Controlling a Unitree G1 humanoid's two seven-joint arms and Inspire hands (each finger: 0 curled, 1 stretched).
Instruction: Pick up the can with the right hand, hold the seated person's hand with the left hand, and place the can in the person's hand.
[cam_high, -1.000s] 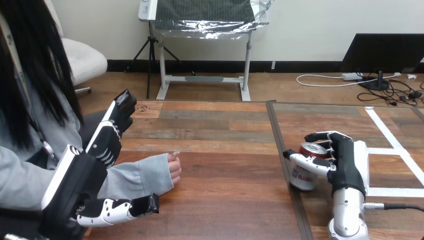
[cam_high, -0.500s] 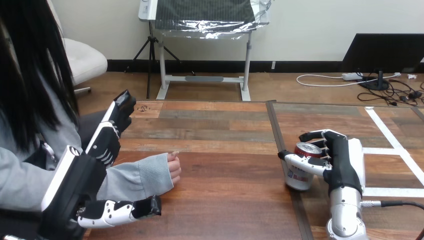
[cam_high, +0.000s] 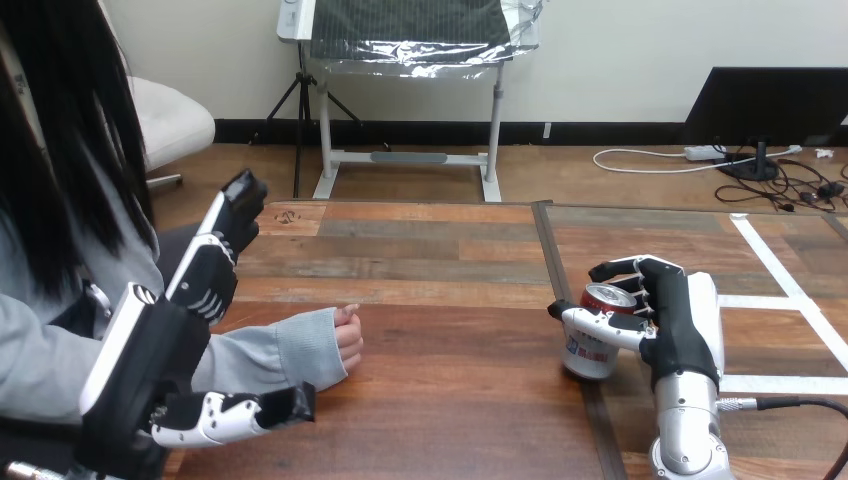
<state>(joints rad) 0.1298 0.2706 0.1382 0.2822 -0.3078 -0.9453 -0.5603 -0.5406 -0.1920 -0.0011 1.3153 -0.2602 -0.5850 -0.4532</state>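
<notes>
Wooden planks of the table (cam_high: 450, 400) run across the view, and the scene on them has shifted only a little in the last second.

At the far left, the robot's left hand (cam_high: 150, 355) stands on edge beside the person. Its fingers (cam_high: 215, 250) are straight and point away across the table, and its thumb (cam_high: 225, 415) is stretched out low and near. The grey sleeve (cam_high: 270, 355) of the person's forearm lies in the gap between them. This hand has risen a touch, but nothing has curled: it is spread, not clasping, and whether it touches the sleeve cannot be told.

Just right of the sleeve's cuff, the person's hand (cam_high: 347, 337) rests on the table in a loose fist, where it was a second ago. It is not turned up to receive anything.

Further right, the red-topped can (cam_high: 588, 350) has travelled leftward, from right of the seam (cam_high: 556, 265) between the two tabletops to a spot on it. It leans a little. The right hand (cam_high: 680, 325) has its fingers wrapped over the can's far side and its thumb across the near side. Whether the can's base has left the wood cannot be told.

The pick-up therefore looks secured and the carry begun, while the left hand's hold on the person's hand is not yet made. The can is well apart from the fist.
</notes>
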